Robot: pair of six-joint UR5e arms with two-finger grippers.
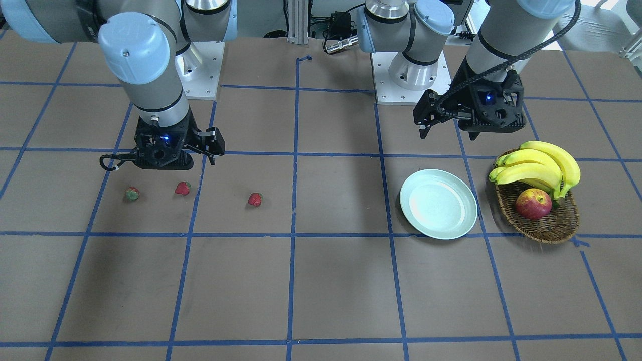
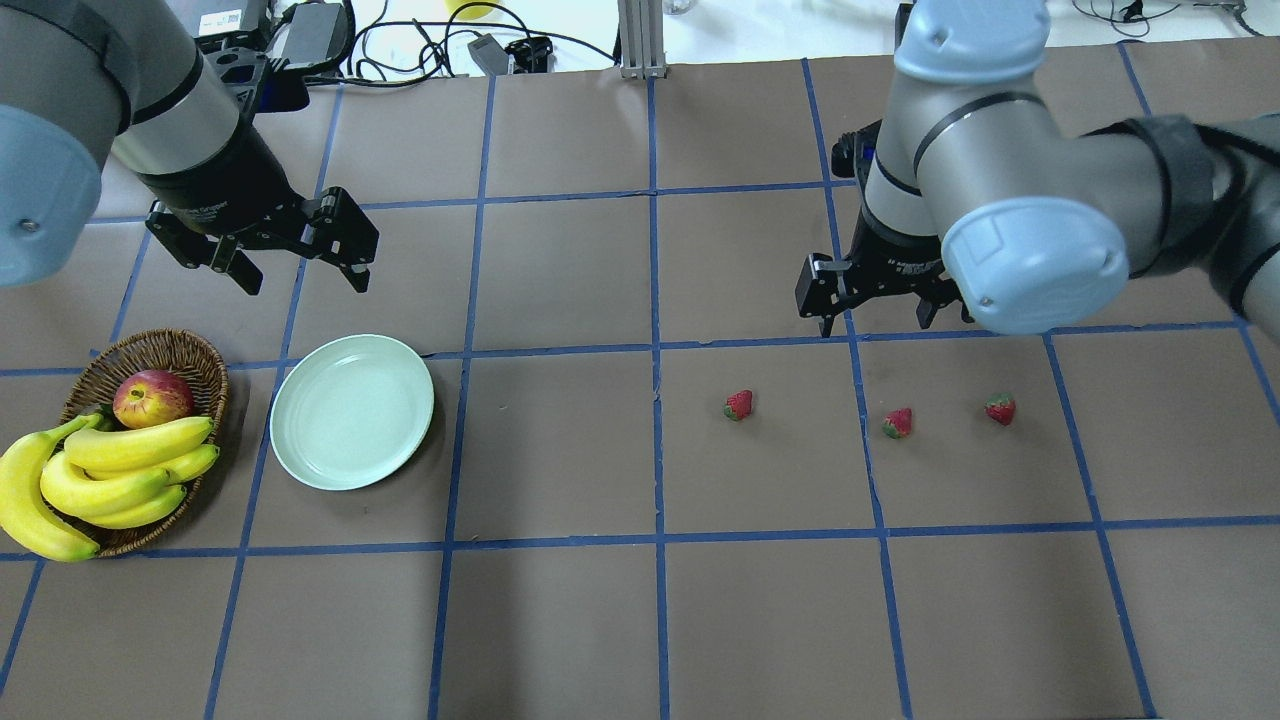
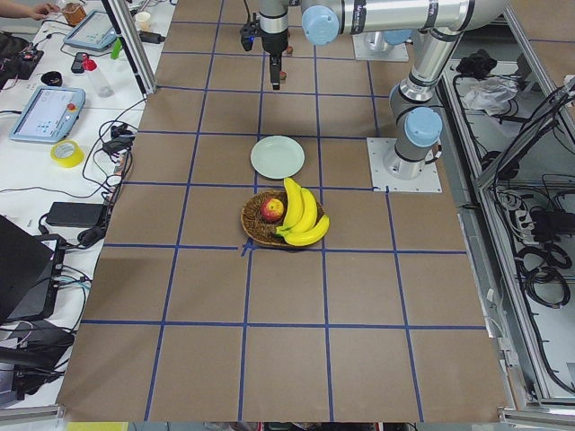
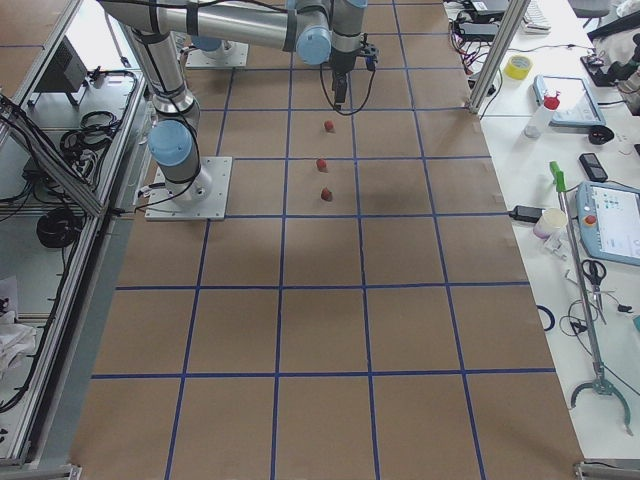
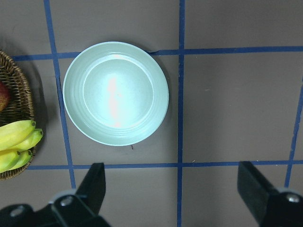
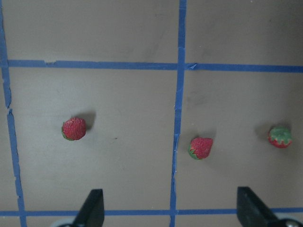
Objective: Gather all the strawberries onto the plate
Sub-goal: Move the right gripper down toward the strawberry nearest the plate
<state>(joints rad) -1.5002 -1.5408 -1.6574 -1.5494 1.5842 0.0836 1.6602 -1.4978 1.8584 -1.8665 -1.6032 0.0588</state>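
Three strawberries lie in a row on the brown table: one (image 2: 738,405) nearest the middle, a second (image 2: 897,423) and a third (image 2: 1000,409) showing more green (image 6: 280,136). My right gripper (image 2: 875,322) hovers open just behind them, with nothing between its fingers (image 6: 92,208). The pale green plate (image 2: 352,412) sits empty on the other side of the table. My left gripper (image 2: 300,275) hangs open above and behind the plate (image 5: 116,93), also holding nothing.
A brown wicker basket (image 2: 205,365) with a bunch of bananas (image 2: 120,470) and an apple (image 2: 152,397) stands right beside the plate, on its outer side. Blue tape lines grid the table. The arm bases (image 1: 406,75) stand at the robot's edge.
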